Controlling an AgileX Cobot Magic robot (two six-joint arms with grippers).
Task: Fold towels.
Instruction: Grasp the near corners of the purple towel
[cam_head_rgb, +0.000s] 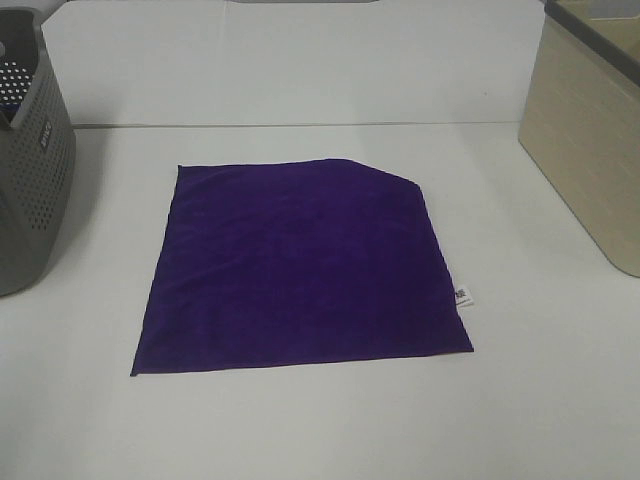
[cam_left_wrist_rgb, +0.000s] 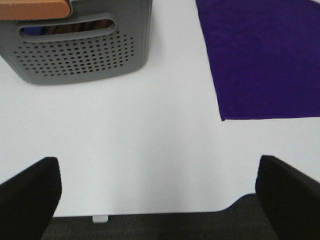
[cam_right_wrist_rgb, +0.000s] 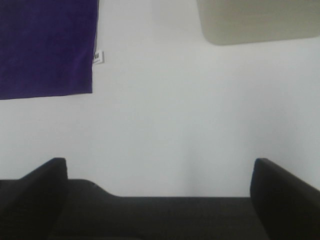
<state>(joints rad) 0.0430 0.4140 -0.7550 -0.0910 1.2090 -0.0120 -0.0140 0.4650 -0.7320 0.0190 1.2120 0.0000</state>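
- The purple towel (cam_head_rgb: 300, 265) lies spread flat in the middle of the white table (cam_head_rgb: 300, 430), its far right corner cut off at a slant.
- A small white tag (cam_head_rgb: 463, 296) sticks out from its right edge, close to the near corner.
- The left gripper (cam_left_wrist_rgb: 159, 175) hangs over bare table beside the towel's near left corner, jaws spread wide and holding nothing.
- The right gripper (cam_right_wrist_rgb: 160, 172) is likewise wide apart and empty, off the towel's near right corner.
- A grey perforated basket (cam_head_rgb: 35, 170) stands to the left and a beige bin (cam_head_rgb: 585, 140) to the right.
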